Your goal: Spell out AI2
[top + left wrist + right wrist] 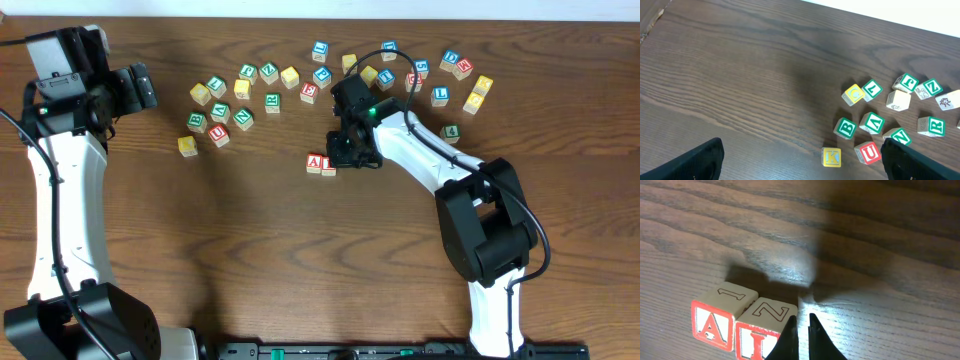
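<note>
Two red-lettered blocks stand side by side near the table's middle: the A block [314, 163] [715, 317] on the left and the I block [328, 166] [762, 327] touching it on the right. My right gripper [352, 152] [801, 322] is slightly open and empty, its fingertips just right of the I block. My left gripper [140, 88] [800, 160] is open and empty, held above the table at the far left, near the yellow K block [831, 156] and the red U block [868, 152]. A 2 is readable on top of the I block.
Many loose letter blocks lie scattered across the back of the table, from a left cluster [222, 105] to a right cluster [440, 80]. A lone green block [451, 132] sits right of my right arm.
</note>
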You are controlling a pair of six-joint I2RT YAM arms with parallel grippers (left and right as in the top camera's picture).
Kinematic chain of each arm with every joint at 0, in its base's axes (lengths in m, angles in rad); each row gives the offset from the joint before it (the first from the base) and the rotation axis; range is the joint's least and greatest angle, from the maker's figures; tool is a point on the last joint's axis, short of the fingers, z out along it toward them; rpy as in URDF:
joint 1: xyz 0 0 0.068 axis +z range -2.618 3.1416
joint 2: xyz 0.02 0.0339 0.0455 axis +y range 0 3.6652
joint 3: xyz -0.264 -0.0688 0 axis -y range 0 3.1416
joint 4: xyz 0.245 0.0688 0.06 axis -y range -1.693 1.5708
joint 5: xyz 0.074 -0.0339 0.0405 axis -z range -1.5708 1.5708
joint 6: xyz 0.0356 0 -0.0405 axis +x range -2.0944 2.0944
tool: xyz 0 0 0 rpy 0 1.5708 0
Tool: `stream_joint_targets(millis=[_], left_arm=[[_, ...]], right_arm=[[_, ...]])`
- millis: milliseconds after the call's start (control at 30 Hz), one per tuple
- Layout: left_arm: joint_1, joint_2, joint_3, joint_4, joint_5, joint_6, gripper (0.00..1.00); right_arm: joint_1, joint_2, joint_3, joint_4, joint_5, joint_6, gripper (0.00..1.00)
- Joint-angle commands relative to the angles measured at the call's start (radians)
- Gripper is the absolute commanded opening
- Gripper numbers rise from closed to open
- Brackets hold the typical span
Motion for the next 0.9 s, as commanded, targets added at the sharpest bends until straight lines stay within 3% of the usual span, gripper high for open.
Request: stream_joint_targets(millis=[0, 467, 667, 867], left_arm=[[-0.002, -0.006, 0.023, -0.003, -0.002, 0.006, 0.99], [-0.002, -0.006, 0.023, -0.003, -0.002, 0.006, 0.99], [-0.002, -0.006, 0.023, -0.003, -0.002, 0.006, 0.99], [-0.002, -0.006, 0.023, -0.003, -0.002, 0.006, 0.99]], right_arm=[[0.018, -0.011, 0.01, 0.005, 0.006, 0.012, 0.03], [0.02, -0.013, 0.014, 0.028, 0.006, 0.009, 0.03], [0.009, -0.016, 0.099, 0.003, 0.011, -0.034, 0.06], [0.022, -0.011, 0.108, 0.086, 0.018, -0.034, 0.06]])
